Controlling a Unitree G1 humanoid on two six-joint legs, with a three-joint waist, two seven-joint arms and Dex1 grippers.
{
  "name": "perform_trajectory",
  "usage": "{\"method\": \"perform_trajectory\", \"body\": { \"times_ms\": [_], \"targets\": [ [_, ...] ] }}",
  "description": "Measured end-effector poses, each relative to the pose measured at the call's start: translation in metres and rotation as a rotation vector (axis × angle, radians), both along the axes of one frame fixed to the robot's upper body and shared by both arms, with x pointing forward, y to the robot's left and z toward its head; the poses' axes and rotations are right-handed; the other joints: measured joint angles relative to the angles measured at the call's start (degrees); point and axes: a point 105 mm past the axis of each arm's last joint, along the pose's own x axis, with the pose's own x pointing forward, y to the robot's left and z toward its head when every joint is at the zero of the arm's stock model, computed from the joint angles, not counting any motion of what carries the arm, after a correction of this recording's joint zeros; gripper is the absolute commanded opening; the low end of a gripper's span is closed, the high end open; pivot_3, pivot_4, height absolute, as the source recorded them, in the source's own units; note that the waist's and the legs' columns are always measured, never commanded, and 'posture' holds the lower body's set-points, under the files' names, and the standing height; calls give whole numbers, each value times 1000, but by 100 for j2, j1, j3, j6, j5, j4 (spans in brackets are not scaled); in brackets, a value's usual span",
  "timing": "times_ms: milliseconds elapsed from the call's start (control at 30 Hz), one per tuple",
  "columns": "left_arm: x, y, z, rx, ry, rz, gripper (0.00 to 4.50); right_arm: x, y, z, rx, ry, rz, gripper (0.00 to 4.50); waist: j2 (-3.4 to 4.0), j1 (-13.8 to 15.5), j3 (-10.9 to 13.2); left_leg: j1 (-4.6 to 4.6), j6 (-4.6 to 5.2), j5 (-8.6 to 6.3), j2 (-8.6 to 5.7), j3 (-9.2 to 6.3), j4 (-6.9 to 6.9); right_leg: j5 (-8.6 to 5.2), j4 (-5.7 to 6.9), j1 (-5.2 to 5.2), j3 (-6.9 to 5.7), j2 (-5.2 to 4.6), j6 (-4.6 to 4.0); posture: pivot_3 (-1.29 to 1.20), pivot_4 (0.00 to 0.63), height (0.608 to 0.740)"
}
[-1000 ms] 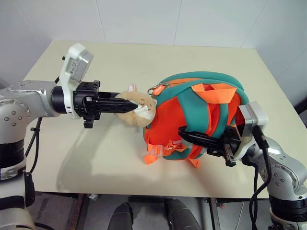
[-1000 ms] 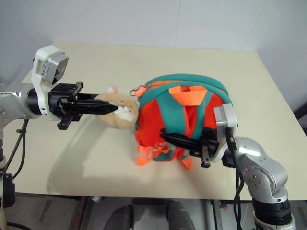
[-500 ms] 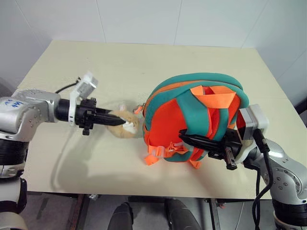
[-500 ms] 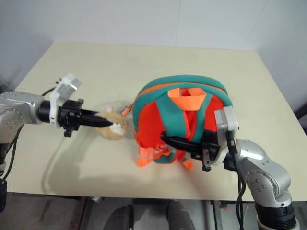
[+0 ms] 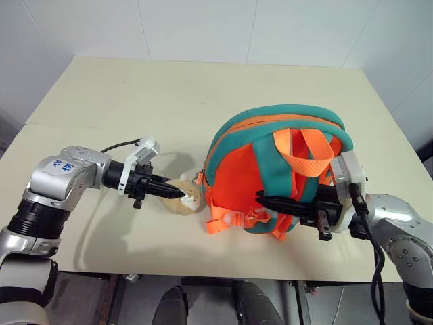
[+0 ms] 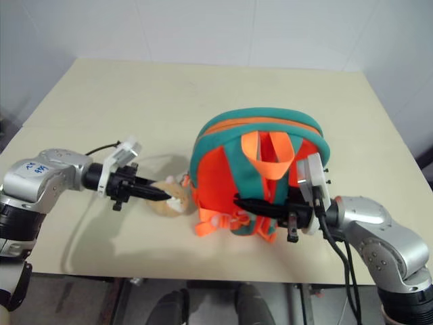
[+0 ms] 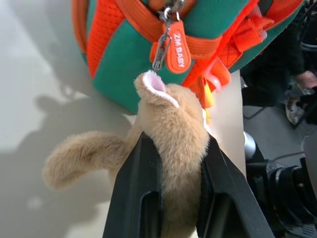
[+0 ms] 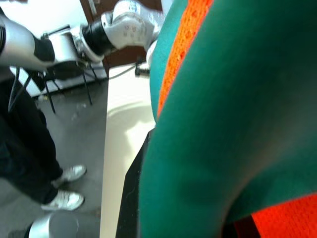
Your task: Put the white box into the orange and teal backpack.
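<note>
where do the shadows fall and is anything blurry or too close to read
Left eye view: the left arm's shadow lies on the table just below it, toward the near edge. Left wrist view: the plush animal head is sharp and casts a soft shadow on the tabletop. Right wrist view: the orange and teal backpack sits very close and looks smeared.

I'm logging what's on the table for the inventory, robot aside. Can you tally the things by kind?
Backpack: 1
Plush head attached to it: 1
Total: 2
</note>
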Motion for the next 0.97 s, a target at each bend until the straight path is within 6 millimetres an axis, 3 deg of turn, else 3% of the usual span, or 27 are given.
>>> {"method": "perform_trajectory", "body": {
  "times_ms": [100, 233, 367, 533, 633, 767, 967],
  "targets": [
    [2, 4, 1, -13, -16, 20, 422, 3, -3, 1, -23, -7, -7, 1963, 0, -3, 0, 0, 0, 0, 0, 1, 5, 1, 0, 1, 1, 0, 2, 0, 150, 740],
    [1, 6, -3, -41, -9, 38, 1751, 5, -10, 2, -73, -14, -3, 3328, 0, 0, 0, -1, 1, -1, 0, 1, 8, 2, 0, 2, 1, 0, 3, 0, 150, 740],
    [-2, 17, -1, -47, -21, 75, 3057, 7, -30, 2, -156, -20, -40, 4500, 0, 4, 0, -2, 2, -1, 1, 0, 7, 1, -1, 1, -1, 0, 3, 0, 150, 740],
    [1, 55, 17, -79, -163, 172, 4489, 10, -81, -5, -317, 11, -132, 4500, 1, 12, 0, 0, 4, -2, 0, 7, 11, 0, -4, 4, 0, -4, 2, 0, 150, 740],
    [0, 71, 33, -136, -277, 173, 4489, 17, -113, 5, -351, -12, -232, 4500, 0, 13, 0, 1, 5, -3, 0, 9, 26, 1, -3, 10, 0, -4, 3, 0, 150, 740],
    [2, 94, 35, -121, -357, 198, 4489, 20, -147, 9, -354, 7, -353, 4500, 1, 8, 0, 3, 6, -3, 0, 11, 29, 1, -1, 11, 1, -4, 2, 0, 150, 740],
    [-1, 105, 38, -113, -391, 202, 4489, 18, -166, 11, -340, 15, -434, 4500, 1, -15, 0, 2, 6, -4, 1, 14, 26, 3, 0, 8, 5, -4, 6, 0, 150, 740]
  ]
}}
